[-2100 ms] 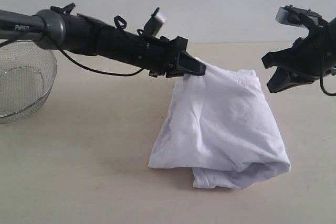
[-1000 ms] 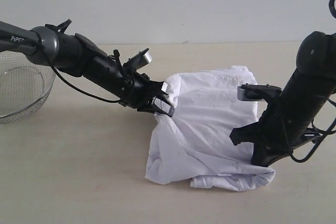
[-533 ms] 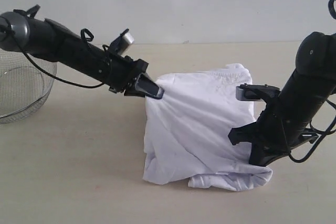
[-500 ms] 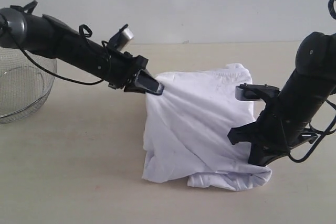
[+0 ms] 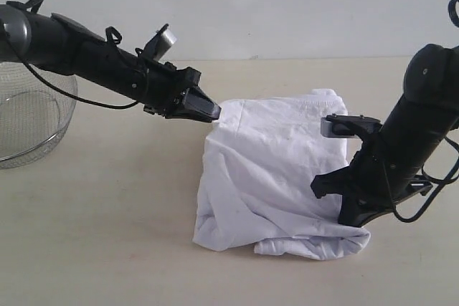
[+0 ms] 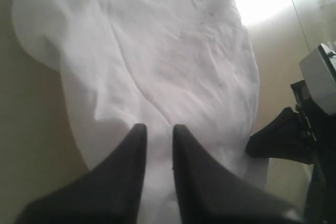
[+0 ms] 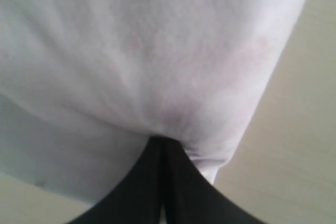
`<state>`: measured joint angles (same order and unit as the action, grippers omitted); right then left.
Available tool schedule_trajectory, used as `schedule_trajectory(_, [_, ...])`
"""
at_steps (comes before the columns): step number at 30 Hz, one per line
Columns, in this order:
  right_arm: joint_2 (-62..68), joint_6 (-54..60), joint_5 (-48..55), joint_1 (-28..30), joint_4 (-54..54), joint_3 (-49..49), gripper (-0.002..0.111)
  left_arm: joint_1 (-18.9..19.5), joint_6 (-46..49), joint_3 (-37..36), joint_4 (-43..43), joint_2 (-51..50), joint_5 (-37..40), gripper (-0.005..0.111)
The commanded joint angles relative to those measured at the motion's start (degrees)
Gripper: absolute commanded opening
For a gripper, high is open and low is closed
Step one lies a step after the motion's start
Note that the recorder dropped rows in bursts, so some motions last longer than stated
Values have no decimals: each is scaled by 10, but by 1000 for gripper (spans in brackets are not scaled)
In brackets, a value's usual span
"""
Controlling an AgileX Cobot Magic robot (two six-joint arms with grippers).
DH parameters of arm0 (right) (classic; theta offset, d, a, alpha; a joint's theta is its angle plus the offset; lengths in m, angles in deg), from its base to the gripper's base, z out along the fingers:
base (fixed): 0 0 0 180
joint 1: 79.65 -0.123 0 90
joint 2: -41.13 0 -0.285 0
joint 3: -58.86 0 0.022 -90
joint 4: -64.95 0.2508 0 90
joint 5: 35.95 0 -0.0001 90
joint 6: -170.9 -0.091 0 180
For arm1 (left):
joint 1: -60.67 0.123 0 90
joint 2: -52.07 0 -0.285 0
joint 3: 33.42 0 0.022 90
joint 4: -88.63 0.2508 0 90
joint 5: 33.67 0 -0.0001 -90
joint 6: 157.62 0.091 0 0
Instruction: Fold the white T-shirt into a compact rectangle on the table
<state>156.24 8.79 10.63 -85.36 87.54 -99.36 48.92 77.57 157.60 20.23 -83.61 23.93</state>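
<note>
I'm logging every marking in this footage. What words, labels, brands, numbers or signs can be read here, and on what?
None can be read in any view.
white T-shirt: no lettering on the side that shows; faint pinkish smudges in the right wrist view, too blurred to read.
left arm, right arm, wire basket: no legible label.

The round wire-mesh metal basket stands on the pale beige table, well left of the crumpled white T-shirt.
</note>
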Motion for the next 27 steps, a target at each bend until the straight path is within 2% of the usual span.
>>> schedule_trajectory(1, [20,10,-19,-1,-20,15,0,5,4,16,-19,9,95,51])
schedule_trajectory(3, [16,13,-22,-1,-20,15,0,1,-2,18,-19,13,124,58])
schedule_trajectory(5, [9,13,-22,-1,-17,14,0,-10,-2,18,-9,13,124,55])
schedule_trajectory(7, [-8,17,-21,-1,-8,14,0,-28,-3,14,9,13,124,44])
schedule_trajectory(12, [-61,20,-39,-1,-2,14,0,-64,1,13,36,13,124,8])
schedule_trajectory(13, [-66,20,-39,-1,-2,11,0,-69,-1,13,48,13,124,5])
schedule_trajectory(16, [-68,27,-28,-1,11,10,0,-77,-34,-1,87,13,124,4])
schedule_trajectory(20, [-74,94,-34,-1,78,10,0,-102,-25,-56,93,13,124,4])
schedule_trajectory(23, [-61,92,-33,-1,83,10,0,-121,-38,-109,113,11,74,4])
schedule_trajectory(27, [-31,90,-26,-1,83,11,0,-121,-45,-139,125,10,55,4])
